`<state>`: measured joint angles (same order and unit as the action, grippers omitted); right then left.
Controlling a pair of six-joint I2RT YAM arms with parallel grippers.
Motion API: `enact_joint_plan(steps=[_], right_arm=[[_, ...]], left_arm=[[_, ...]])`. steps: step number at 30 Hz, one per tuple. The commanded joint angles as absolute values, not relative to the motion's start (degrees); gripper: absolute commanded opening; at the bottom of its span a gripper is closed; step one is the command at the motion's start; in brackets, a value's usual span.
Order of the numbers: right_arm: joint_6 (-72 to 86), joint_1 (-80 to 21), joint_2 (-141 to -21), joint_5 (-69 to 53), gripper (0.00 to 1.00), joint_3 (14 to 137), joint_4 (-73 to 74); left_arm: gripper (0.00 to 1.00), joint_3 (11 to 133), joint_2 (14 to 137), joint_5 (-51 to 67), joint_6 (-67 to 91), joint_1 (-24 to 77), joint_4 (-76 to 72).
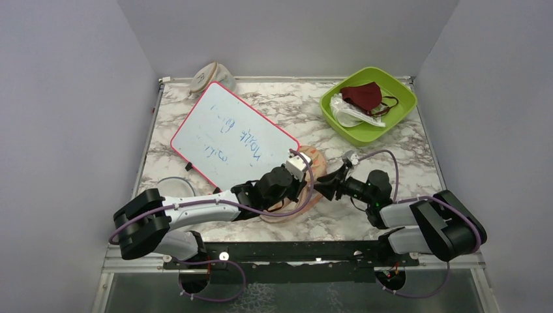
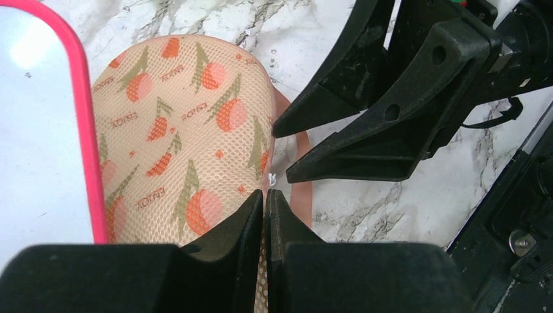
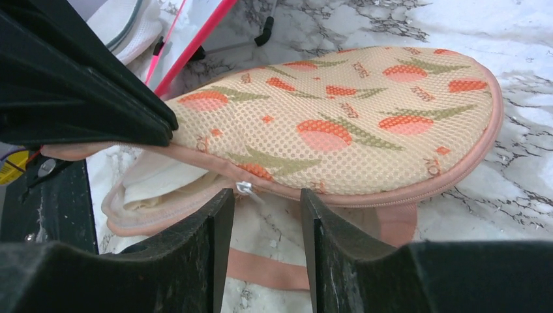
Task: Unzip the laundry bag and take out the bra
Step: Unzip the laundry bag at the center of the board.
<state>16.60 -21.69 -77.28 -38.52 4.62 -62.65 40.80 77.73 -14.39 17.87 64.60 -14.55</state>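
Pinching the Mesh at a Half-Open Zip

The laundry bag [image 1: 316, 166] lies on the marble desk [image 1: 404, 163] close to its near edge, about midway along it, with one side against the pink rim of a whiteboard [image 1: 231, 137]. The left gripper [image 2: 265, 195] has its fingers pressed together on the bag's peach mesh at the zip edge. The right gripper [image 3: 261, 195] faces it with its fingers spread. The small silver zip pull [image 3: 244, 189] sits between their tips, untouched. The zip is partly undone, and white fabric of the bra [image 3: 163, 179] shows inside the opening. A green bowl [image 1: 399, 111] stands at the far right corner.
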Motion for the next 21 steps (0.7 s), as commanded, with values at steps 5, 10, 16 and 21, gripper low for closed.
enact_joint_plan(steps=[5,10,16,21], right_arm=[[14.1,-22.0,-78.2,-40.6,0.37,4.5,-61.9],[14.6,-22.7,-81.7,-44.0,0.36,4.9,-64.6],[13.3,-24.1,-83.5,-43.0,0.40,6.0,-65.2],[15.0,-24.5,-87.5,-41.7,0.40,7.0,-69.8]], left_arm=[[0.00,39.3,74.8,-12.7,19.5,63.0,-17.0],[0.00,40.0,75.2,-12.1,19.2,62.8,-17.0],[0.00,39.9,75.4,-11.9,19.2,62.8,-17.0],[0.00,40.3,75.7,-11.4,19.2,62.8,-17.0]])
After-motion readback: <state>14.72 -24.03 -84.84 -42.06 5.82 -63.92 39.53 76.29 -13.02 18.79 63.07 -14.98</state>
